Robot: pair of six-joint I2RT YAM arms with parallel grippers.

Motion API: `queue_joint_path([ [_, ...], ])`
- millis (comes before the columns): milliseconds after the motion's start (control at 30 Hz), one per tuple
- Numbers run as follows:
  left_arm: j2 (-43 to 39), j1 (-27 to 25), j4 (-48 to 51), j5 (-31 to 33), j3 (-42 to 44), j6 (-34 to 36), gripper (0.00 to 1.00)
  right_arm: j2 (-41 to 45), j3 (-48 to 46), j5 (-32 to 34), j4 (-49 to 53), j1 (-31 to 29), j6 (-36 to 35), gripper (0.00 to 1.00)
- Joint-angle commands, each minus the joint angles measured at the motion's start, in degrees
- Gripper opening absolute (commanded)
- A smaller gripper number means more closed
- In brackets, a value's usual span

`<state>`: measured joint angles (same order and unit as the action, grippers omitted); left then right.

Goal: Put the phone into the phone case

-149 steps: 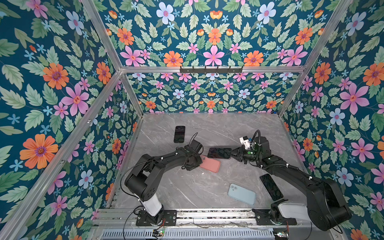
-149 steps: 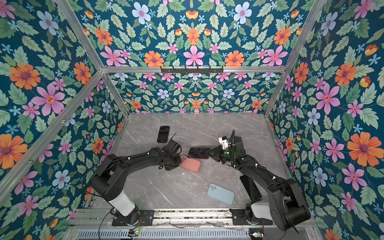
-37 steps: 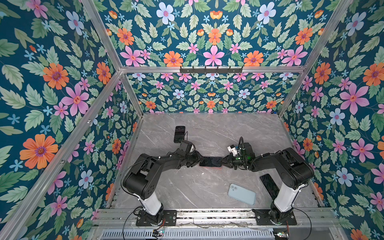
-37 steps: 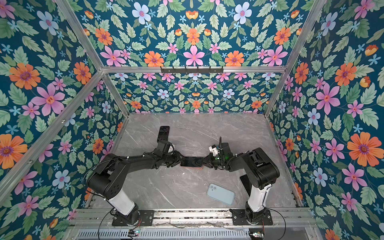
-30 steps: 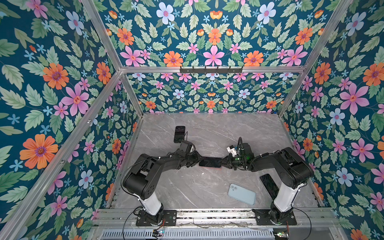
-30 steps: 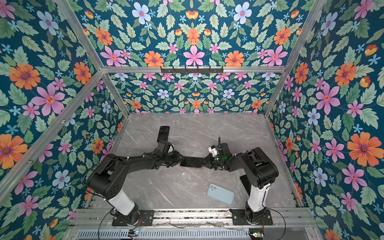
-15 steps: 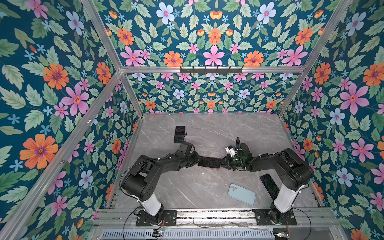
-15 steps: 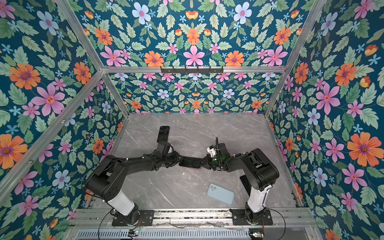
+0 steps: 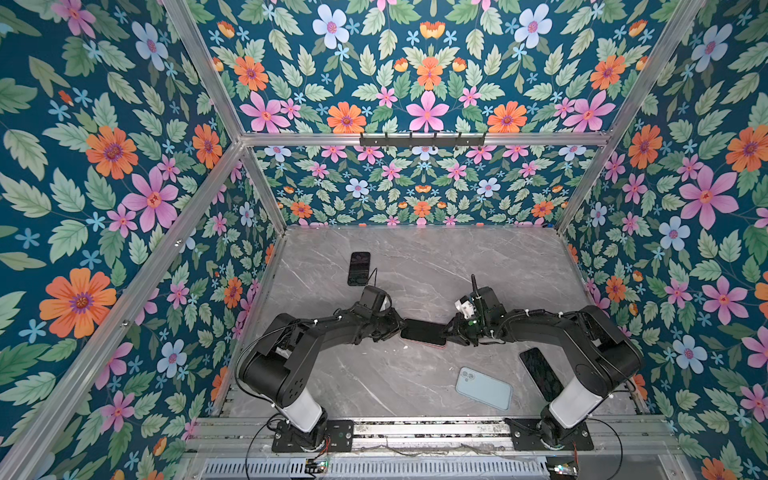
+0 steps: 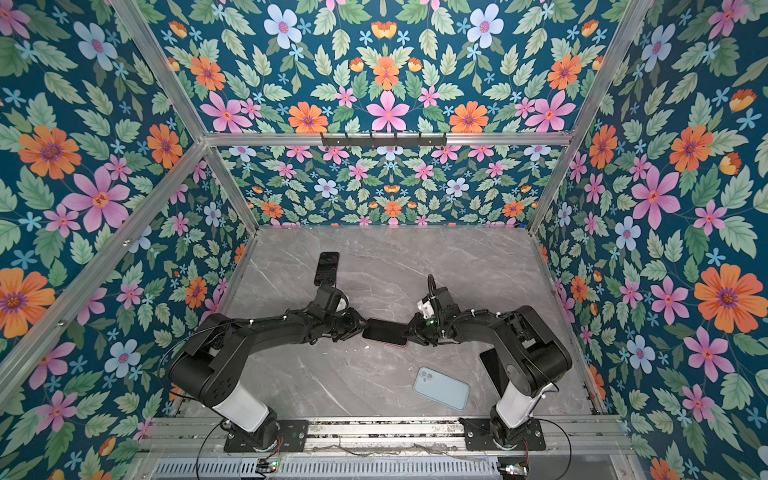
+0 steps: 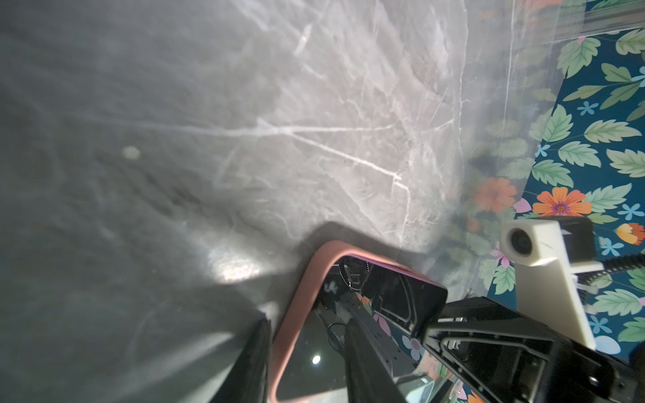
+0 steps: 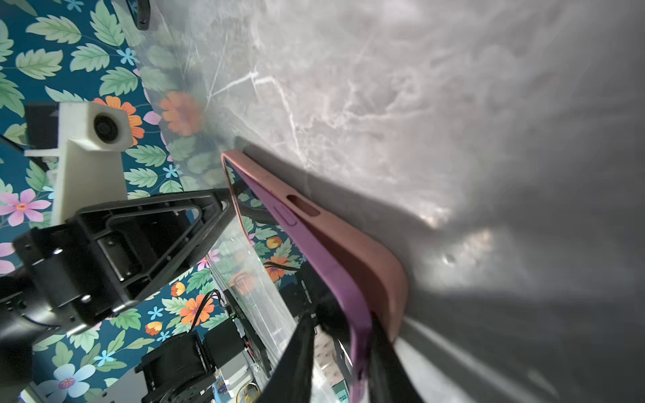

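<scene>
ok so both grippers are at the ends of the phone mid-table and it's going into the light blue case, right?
Wrong case: the phone is going into the pink case, as the left wrist view shows. The light blue case lies untouched nearer the front. The rest holds.

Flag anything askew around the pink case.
The phone sits askew in the pink case: its purple edge stands proud of the rim at the end by the right tool, so it is not fully seated.
</scene>
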<state>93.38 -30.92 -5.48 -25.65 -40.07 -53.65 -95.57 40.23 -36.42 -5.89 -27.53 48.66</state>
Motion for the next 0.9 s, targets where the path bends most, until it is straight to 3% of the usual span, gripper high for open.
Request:
queue_joint_path([
  [0,-0.48,0.08,1.25,-0.71,-0.03,0.77,0.38,2.53,0.63,1.41,5.31,-0.14,-1.52,0.34],
  [300,-0.68,0.07,-0.01,-1.09,1.25,0.44,0.38,8.88,1.50,9.06,17.15,-1.27,-5.51,0.49],
  [867,-1.70,-1.69,-2.81,-2.01,3.99,-0.58,0.42,6.46,0.02,10.10,11.60,-6.13,-2.75,0.30],
])
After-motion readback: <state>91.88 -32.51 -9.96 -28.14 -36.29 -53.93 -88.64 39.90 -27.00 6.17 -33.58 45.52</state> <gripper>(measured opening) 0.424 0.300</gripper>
